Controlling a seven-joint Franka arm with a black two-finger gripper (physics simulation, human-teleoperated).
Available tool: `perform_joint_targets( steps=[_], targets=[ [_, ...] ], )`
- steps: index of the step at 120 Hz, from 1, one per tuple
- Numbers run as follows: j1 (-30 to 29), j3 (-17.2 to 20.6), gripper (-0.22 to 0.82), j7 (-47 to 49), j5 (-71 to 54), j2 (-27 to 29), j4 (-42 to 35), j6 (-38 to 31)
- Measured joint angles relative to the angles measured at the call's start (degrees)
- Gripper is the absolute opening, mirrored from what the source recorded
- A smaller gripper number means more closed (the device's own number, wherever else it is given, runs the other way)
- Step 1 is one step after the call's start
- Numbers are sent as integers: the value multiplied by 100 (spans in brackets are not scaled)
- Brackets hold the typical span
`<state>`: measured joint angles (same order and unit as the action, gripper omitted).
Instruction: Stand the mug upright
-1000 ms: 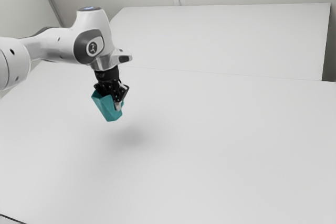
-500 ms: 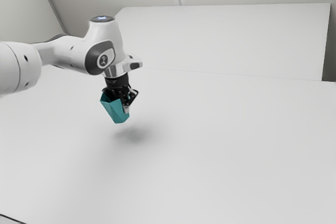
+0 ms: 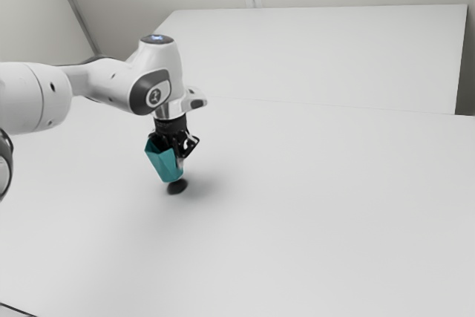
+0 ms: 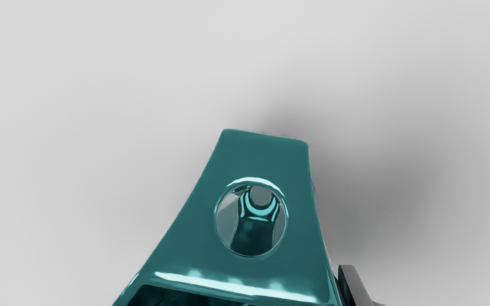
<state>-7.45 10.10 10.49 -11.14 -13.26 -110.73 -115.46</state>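
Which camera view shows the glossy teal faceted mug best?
The wrist view: the mug is close there, with a round opening plain in its flat side. The exterior view shows it smaller and partly covered by the gripper, but makes clear that it leans, its narrower end lower.

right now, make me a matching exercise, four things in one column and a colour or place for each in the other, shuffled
1. mug
2. end effector
3. arm
4. dark patch

A. white and grey, entering from the exterior view's left
B. on the table, below the mug
C. teal, tilted
D. black, at the mug's mouth

1-C, 2-D, 3-A, 4-B
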Motion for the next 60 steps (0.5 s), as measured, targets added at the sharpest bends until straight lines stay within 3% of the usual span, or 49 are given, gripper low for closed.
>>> perform_joint_targets(
  steps=[60],
  targets=[
    [24,-13,-18,222,-163,-279,41,-24]
  ],
)
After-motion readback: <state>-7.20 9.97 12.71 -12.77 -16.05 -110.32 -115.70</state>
